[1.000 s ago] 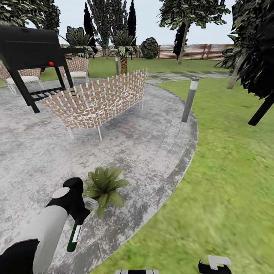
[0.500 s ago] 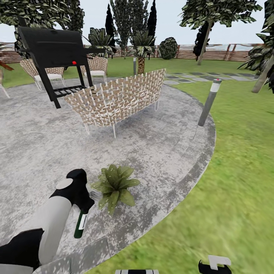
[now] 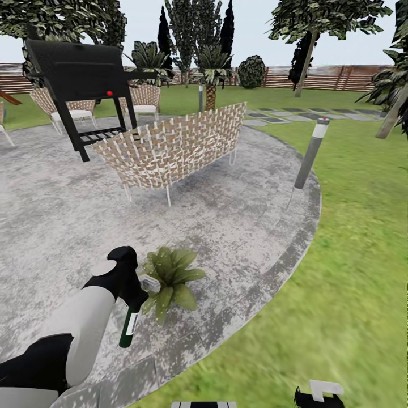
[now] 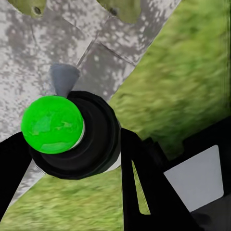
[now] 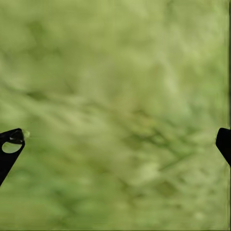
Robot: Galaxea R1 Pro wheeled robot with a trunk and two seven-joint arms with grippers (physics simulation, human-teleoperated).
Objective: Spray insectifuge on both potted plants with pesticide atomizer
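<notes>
One step down by the look of it: pesticide atomizer already off the ground, clamped in the left end effector beside the first potted plant. Hung over the grey patio, just short of the lawn. Long axis near vertical in the head view, base down toward the paving, top up inside the grip. Pale nozzle stuck out sideways at the leaves, practically touching the rosette. Seen from the left wrist, fingers pinched tight around the dark bottle neck, a green-lit cap staring back, grey nozzle cone aimed out over the paving toward leaf tips. Right end effector spread wide, carrying nothing, idling over grass. Couldn't tell whether any spray had landed yet. Likely still to do: coverage of this plant, then a second plant somewhere else in the garden.
</notes>
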